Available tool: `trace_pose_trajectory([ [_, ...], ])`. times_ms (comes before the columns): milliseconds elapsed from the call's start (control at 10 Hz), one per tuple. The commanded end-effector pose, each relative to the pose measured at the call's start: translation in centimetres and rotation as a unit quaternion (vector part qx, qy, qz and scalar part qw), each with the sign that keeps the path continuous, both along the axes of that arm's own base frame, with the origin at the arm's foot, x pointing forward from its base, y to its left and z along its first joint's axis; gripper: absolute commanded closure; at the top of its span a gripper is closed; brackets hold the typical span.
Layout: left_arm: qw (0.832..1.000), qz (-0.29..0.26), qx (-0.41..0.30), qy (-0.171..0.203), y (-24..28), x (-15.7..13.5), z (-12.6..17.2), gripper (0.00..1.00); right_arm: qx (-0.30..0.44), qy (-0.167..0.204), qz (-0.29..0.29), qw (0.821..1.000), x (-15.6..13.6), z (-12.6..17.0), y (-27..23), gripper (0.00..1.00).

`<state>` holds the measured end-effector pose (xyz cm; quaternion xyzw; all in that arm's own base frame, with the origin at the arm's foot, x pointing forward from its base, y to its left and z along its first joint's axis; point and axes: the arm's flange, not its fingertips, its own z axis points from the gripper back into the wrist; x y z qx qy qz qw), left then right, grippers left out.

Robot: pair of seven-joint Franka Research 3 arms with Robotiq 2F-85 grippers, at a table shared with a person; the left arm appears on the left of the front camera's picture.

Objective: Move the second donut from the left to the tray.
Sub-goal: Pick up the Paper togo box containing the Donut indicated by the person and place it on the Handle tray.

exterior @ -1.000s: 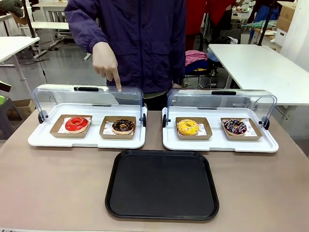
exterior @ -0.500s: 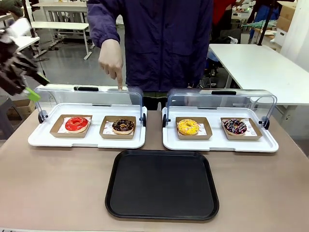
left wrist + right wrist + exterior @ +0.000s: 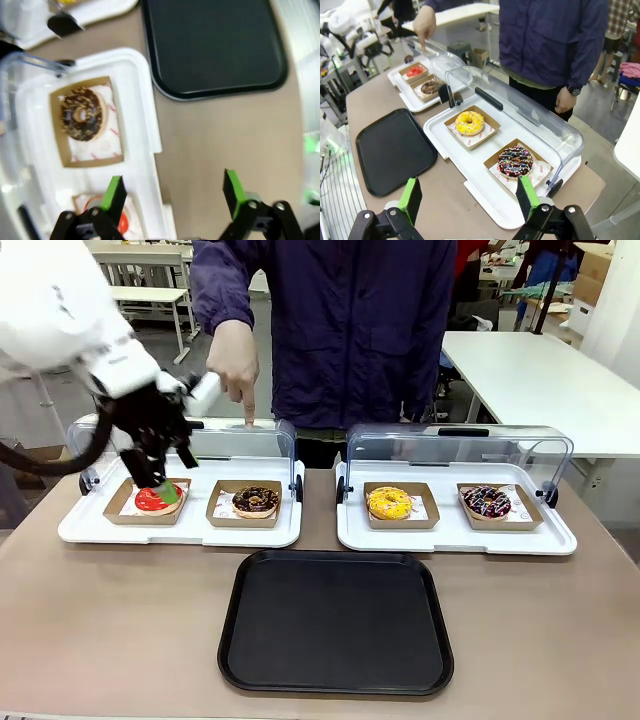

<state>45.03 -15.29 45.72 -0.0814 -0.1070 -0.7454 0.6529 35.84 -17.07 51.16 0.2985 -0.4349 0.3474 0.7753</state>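
The second donut from the left point(image 3: 256, 501), chocolate-glazed with tan crumbs, sits in its brown cardboard holder in the left white case. It shows too in the left wrist view point(image 3: 81, 114) and small in the right wrist view point(image 3: 429, 87). My left gripper point(image 3: 158, 485) hangs open over the red donut point(image 3: 150, 498), to the left of the crumb donut and apart from it; its fingers point(image 3: 114, 192) hold nothing. A person's finger point(image 3: 247, 417) points down at the case lid behind the crumb donut. The black tray point(image 3: 335, 620) lies in front. My right gripper point(image 3: 469, 196) stands open near the right case.
Both white cases point(image 3: 180, 530) have clear domed lids point(image 3: 240, 445) raised at the back. The right case point(image 3: 455, 535) holds a yellow donut point(image 3: 389, 502) and a dark sprinkled donut point(image 3: 486, 502). The person stands close behind the table. Bare tabletop point(image 3: 110, 630) flanks the tray.
My left arm has swung in from the far left and come down over the red donut in the left case. The person's pointing hand has stayed by the lid.
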Motion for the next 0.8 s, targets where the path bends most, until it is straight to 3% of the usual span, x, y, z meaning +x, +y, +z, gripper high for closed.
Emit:
trace_pose_trajectory([
  [0, 0.998, 0.013, 0.047, -0.031, -1.2, 1.5, -2.9, 0.0, 0.007, -0.019, 0.004, 1.0, 0.3, 0.1, 0.0, 0.0],
  [300, 0.996, 0.03, 0.058, -0.056, -3.1, 4.1, -7.0, 0.0, 0.007, -0.019, 0.004, 1.0, 0.3, 0.1, 0.0, 0.0],
  [700, 0.998, 0.009, 0.048, -0.047, -2.9, 3.4, -7.0, 0.0, 0.007, -0.019, 0.004, 1.0, 0.3, 0.1, 0.0, 0.0],
])
